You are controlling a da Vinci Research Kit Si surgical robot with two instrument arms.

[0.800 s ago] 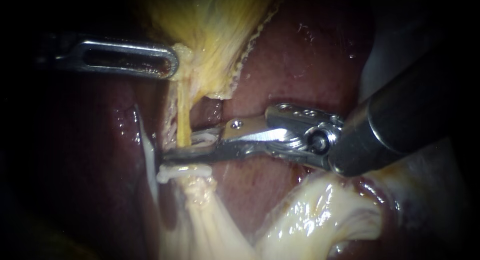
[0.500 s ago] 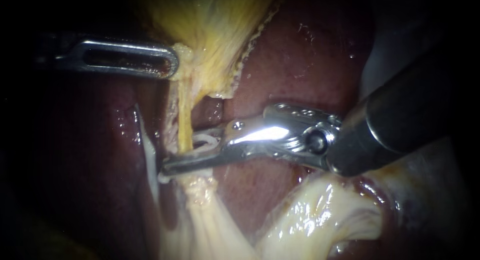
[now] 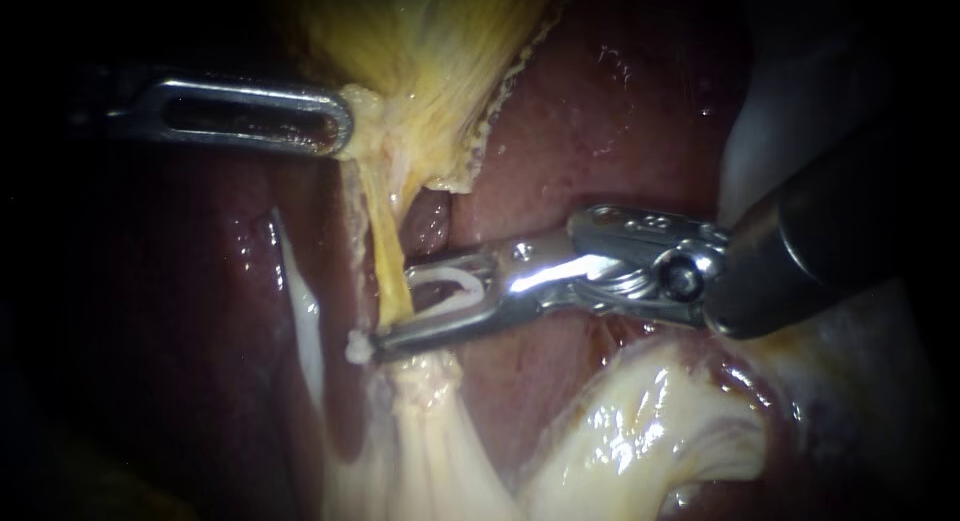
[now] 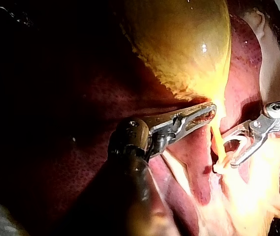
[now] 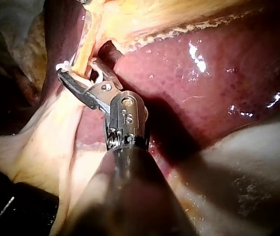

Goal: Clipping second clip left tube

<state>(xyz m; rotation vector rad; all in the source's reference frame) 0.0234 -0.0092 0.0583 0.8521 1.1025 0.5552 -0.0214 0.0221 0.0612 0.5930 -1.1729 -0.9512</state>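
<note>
Nearest the endoscope, the dark shaft of the right instrument (image 3: 398,309) comes in from the right edge, over a glistening fold of pale tissue (image 3: 640,421) that lies along the bottom of the view. Its metal jaws reach leftward and stand narrowly apart, holding a white clip (image 3: 440,274) whose two legs lie one against each jaw, with its bend toward the hinge. The thin yellow tube (image 3: 385,251) runs down between the jaws' tips, within the mouth of the clip; the right wrist view shows the same, with one jaw on each side of the tube. I cannot tell whether the clip's legs touch the tube. Just past the tip of the lower jaw sits a small white nub (image 3: 357,349), where the tube meets a pale fibrous band (image 3: 420,421) that widens toward the bottom edge. Farther back and higher, the left instrument (image 3: 347,121) comes in from the left; its slotted jaws lie close together, clamped on the narrow lower end of the gallbladder (image 3: 430,51), from which the tube runs straight down. The left wrist view shows this grip side on, yellow tissue caught at the jaws' tips. Behind everything lies the dark red liver (image 3: 600,111), wet and shining
</note>
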